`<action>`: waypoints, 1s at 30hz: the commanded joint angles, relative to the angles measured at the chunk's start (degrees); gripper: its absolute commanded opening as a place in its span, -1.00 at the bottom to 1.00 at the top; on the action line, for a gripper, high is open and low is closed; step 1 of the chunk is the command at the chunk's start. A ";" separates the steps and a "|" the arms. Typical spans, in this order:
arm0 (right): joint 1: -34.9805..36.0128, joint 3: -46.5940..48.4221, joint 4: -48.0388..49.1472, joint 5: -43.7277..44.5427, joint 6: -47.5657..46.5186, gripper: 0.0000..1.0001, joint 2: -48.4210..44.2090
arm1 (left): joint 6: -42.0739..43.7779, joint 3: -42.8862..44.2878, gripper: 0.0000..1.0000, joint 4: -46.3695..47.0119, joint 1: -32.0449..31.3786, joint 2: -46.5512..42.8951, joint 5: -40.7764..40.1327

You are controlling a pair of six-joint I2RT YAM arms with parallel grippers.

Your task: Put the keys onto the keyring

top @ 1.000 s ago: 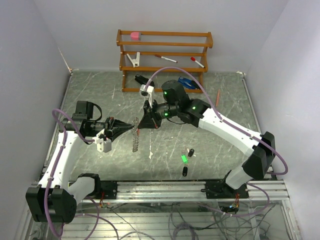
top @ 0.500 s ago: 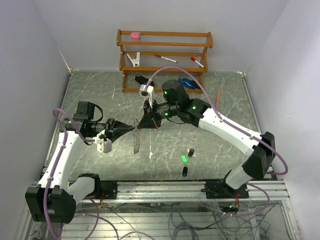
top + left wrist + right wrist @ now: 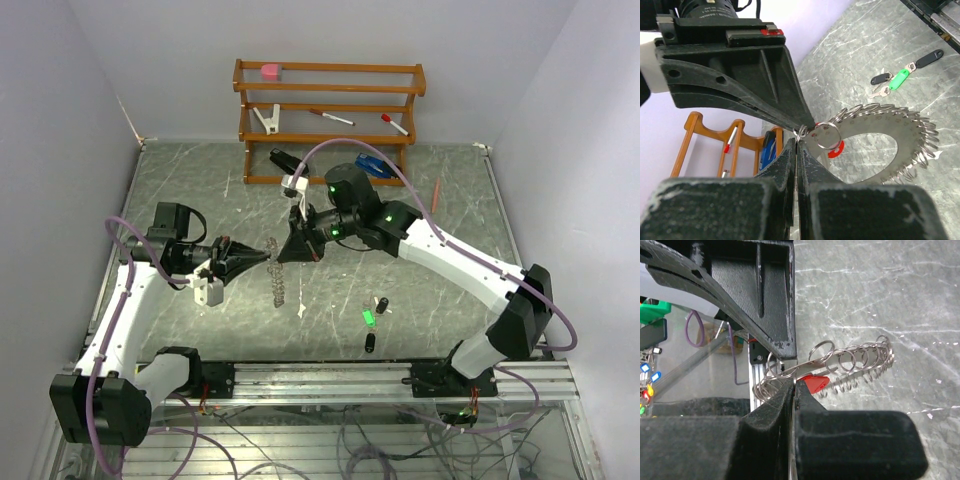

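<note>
No legible text — faint print on right arm housing (image 3: 705, 6) unreadable.

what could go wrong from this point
The left gripper pinches only the edge of the keyring, so the ring may twist or slip out. The red key sits right at the closed tips of the right gripper; a slight misalignment could drop it unthreaded.
</note>
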 commanded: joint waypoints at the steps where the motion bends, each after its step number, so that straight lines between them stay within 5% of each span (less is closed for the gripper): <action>1: -0.05 -1.20 -0.04 0.06 -1.13 -1.00 -2.36 | 37.04 2.41 -0.86 -0.18 -0.24 -0.11 5.30; 30: -0.19 2.43 -0.41 3.57 -2.15 -1.00 -1.65 | 37.07 1.69 -0.86 -2.62 -0.76 -0.59 5.34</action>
